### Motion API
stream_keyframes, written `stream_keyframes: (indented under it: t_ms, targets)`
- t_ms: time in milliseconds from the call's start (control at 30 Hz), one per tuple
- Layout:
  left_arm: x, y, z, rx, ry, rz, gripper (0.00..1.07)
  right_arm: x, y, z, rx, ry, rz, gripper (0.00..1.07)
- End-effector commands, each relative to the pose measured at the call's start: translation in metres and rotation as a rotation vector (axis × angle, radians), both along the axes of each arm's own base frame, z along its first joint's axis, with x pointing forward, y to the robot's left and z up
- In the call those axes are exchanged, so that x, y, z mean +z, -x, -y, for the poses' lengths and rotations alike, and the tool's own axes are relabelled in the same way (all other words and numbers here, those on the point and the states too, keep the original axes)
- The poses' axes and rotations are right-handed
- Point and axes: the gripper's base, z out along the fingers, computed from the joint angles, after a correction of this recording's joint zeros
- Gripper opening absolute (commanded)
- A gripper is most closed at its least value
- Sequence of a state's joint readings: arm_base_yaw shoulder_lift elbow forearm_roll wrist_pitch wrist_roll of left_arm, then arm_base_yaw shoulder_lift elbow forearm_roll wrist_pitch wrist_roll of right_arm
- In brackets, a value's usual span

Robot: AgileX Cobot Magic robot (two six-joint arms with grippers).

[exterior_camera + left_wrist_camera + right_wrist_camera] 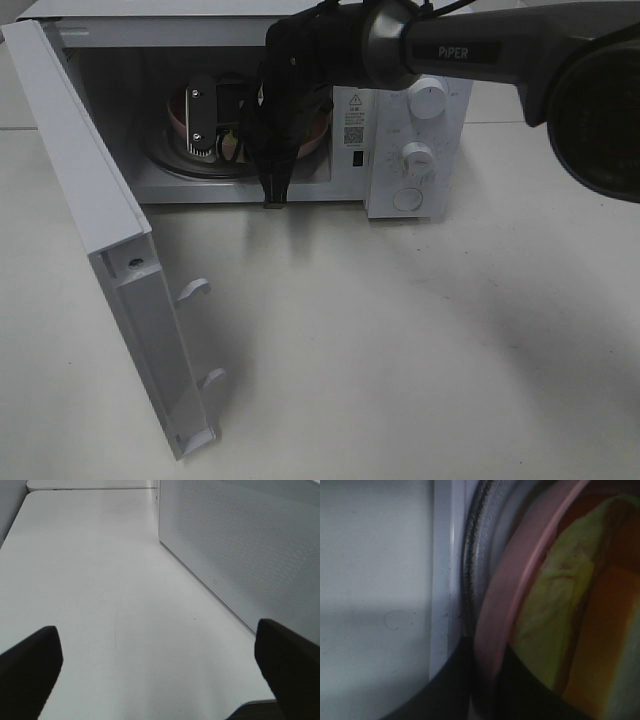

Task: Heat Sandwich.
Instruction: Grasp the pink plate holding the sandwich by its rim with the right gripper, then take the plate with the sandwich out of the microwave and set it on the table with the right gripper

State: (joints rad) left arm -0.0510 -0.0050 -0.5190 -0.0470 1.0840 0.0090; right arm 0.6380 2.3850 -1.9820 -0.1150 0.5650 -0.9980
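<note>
Inside the open microwave (415,110), the sandwich (560,610) lies on the round pink plate (510,580), with its yellow-green filling and an orange layer showing in the right wrist view. My right gripper (487,680) reaches into the oven cavity, its dark fingers shut on either side of the plate's near rim. From above, the right gripper (215,135) and wrist cover most of the plate (312,135) and the sandwich. My left gripper (160,665) hangs open over bare table beside the microwave's perforated side wall (240,545), holding nothing.
The microwave door (100,220) stands swung wide open to the left, its latches facing the table's middle. Dials sit on the control panel (428,98) at the right. The plate rests by the turntable ring (472,545). White table (400,340) stretches in front.
</note>
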Motion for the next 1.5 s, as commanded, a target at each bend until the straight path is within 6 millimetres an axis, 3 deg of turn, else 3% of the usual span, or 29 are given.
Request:
stream_keyframes:
  t_ms: [33,367,733,1300,1500]
  targets:
    - [0.001,0.0,0.0,0.001,0.001,0.017,1.0,0.01,0.005,0.006,0.054,0.018,-0.03,0.0]
    - [0.001,0.0,0.0,0.001,0.001,0.017,1.0,0.022,0.019,0.016,0.198,0.103,0.01,0.0]
    - [0.001,0.0,0.0,0.001,0.001,0.017,1.0,0.042,0.025,0.02,0.212,0.095,0.044,0.0]
    - [0.001,0.0,0.0,0.001,0.001,0.017,1.0,0.047,0.05,0.035,0.254,0.115,0.063,0.0]
    - [0.001,0.0,0.0,0.001,0.001,0.017,1.0,0.04,0.068,0.041,0.301,0.152,0.106,0.0]
